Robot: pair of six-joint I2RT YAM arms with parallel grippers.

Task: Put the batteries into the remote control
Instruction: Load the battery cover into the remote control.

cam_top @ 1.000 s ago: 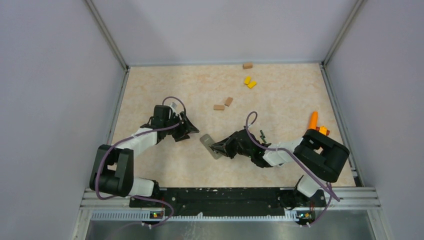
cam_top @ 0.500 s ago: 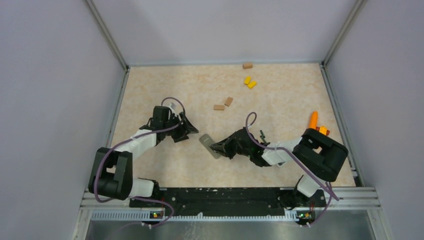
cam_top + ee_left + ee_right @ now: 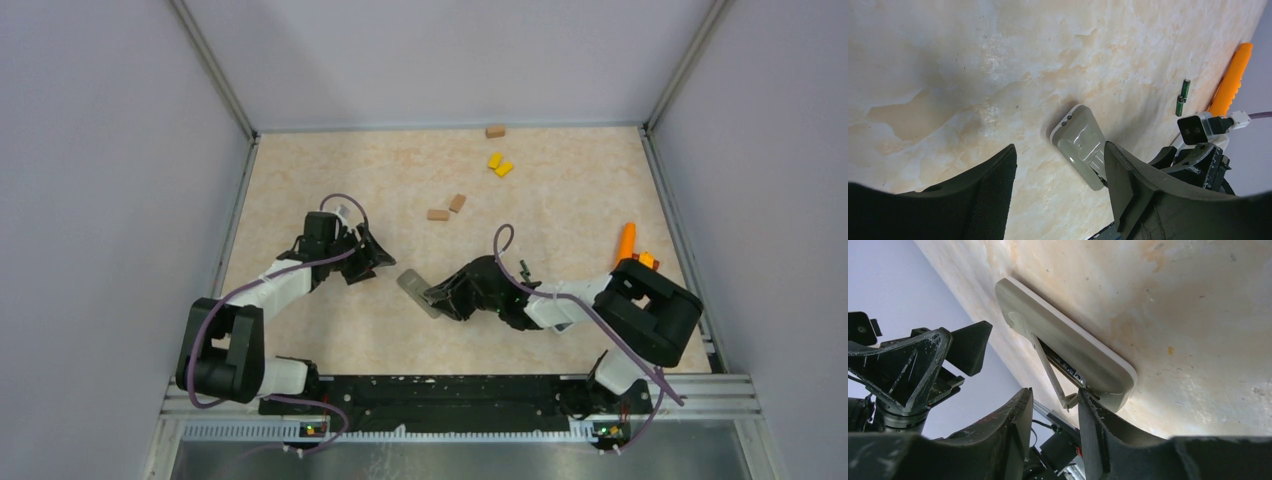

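Note:
The grey remote control [image 3: 417, 291] lies on the table between the two arms, back side up. In the right wrist view the remote [image 3: 1073, 342] has its battery cover [image 3: 1047, 371] lifted at one end, and one battery [image 3: 1068, 369] shows inside. My right gripper [image 3: 1053, 412] is open at the remote's near end, and the cover's tip rests against one finger [image 3: 1098, 432]. My left gripper [image 3: 1060, 192] is open and empty just left of the remote [image 3: 1082, 145]. Two loose batteries [image 3: 1182, 97] lie beyond it, seen in the top view [image 3: 524, 271] beside the right arm.
An orange tool [image 3: 626, 240] lies at the right edge near the right arm's elbow. Brown blocks [image 3: 446, 208] sit mid-table, one brown block [image 3: 495, 131] at the back wall, yellow blocks [image 3: 499, 164] near it. Walls enclose the table.
The right gripper and the remote are in about the same place. The left gripper has barely moved.

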